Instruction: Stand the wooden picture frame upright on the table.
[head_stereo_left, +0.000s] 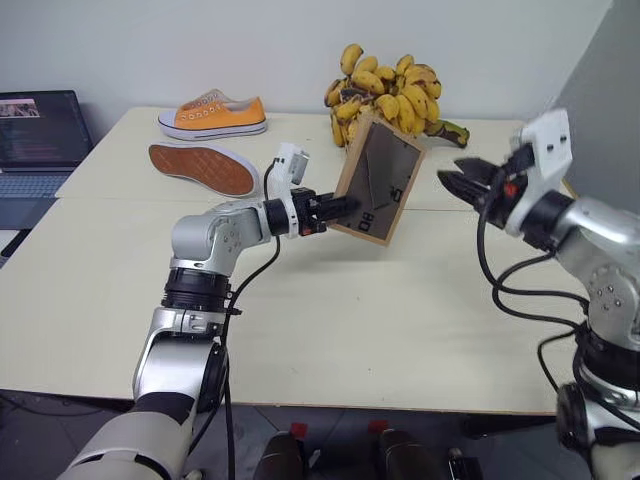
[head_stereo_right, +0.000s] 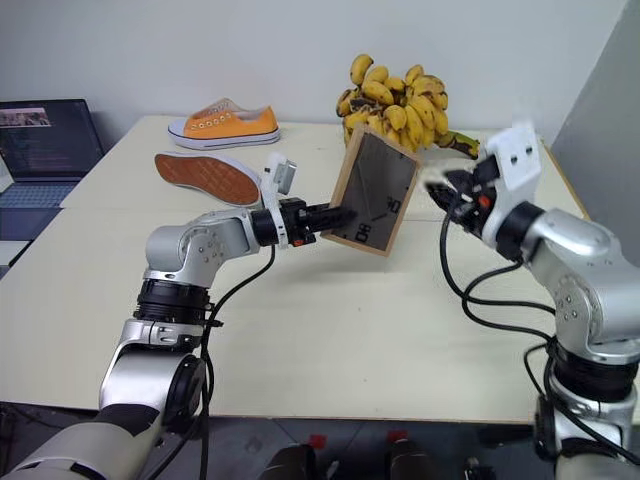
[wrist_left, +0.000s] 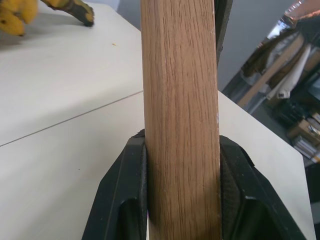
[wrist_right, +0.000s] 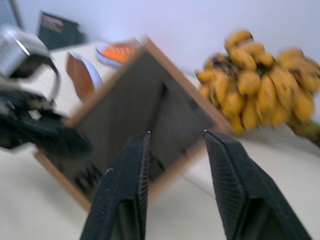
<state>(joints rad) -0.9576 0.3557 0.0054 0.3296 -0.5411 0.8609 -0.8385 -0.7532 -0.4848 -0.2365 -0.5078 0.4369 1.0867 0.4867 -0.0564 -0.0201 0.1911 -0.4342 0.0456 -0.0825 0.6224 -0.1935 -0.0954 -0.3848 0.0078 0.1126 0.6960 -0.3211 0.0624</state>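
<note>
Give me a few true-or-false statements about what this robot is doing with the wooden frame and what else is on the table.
1. The left gripper holds the wooden picture frame by its edge. True.
2. The frame stands upright on the table. False: it is held tilted in the air above the table.
3. The frame's dark back panel faces the robot. True.
4. The right gripper is clamped on the frame. False: its jaws are apart and off to the frame's side, not touching it.
5. A bunch of bananas lies beyond the frame. True.
6. Both orange shoes stand sole down. False: one shoe stands upright, the other shoe shows its sole.
</note>
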